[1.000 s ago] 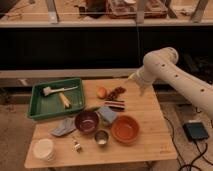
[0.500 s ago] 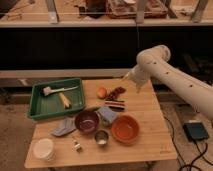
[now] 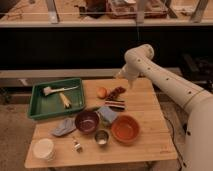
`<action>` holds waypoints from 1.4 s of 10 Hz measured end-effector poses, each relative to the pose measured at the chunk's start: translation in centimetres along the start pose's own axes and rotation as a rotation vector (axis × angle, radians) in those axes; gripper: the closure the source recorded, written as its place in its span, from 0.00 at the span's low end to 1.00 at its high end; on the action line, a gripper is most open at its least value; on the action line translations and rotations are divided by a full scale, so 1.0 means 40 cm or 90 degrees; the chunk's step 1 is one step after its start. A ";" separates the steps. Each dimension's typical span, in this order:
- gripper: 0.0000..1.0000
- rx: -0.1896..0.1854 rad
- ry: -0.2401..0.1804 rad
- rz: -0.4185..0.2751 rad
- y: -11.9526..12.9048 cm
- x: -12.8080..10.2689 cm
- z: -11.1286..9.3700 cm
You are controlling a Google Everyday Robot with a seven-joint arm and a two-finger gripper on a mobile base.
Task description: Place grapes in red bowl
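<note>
1. Grapes [image 3: 118, 92] lie on the wooden surface [image 3: 150, 107] at mid-frame, just right of an orange fruit [image 3: 102, 92].
2. Gripper [image 3: 122, 76] hangs above them; jaws wide or narrow, I cannot tell.
3. Red bowl [image 3: 125, 129] sits lower, right of centre.

Count on the desk [image 3: 150, 107]: it is carrying two bowls, one red bowl [image 3: 125, 129] and one purple bowl [image 3: 87, 121]. It is also holding:

- one metal cup [image 3: 102, 137]
- one white tub [image 3: 44, 148]
- one green tray [image 3: 44, 106]
- two cloths, a left cloth [image 3: 64, 127] and a middle cloth [image 3: 107, 114]
- one orange fruit [image 3: 102, 92]
- one bunch of grapes [image 3: 118, 92]
- one striped block [image 3: 115, 104]

One tool [image 3: 125, 79] is hovering over the far edge, near the grapes.
</note>
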 end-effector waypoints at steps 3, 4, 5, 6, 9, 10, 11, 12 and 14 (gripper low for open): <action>0.35 0.004 -0.020 -0.023 -0.004 0.000 0.101; 0.35 0.004 -0.026 -0.034 -0.008 -0.001 0.142; 0.35 0.005 -0.030 -0.041 -0.011 0.000 0.167; 0.35 0.004 -0.033 -0.047 -0.012 0.001 0.186; 0.35 -0.011 -0.044 -0.061 -0.010 -0.001 0.272; 0.35 -0.019 -0.052 -0.067 -0.007 -0.008 0.313; 0.35 -0.023 -0.059 -0.070 -0.008 -0.014 0.340; 0.35 -0.025 -0.064 -0.073 -0.008 -0.017 0.356; 0.39 -0.026 -0.078 -0.086 -0.021 -0.030 0.372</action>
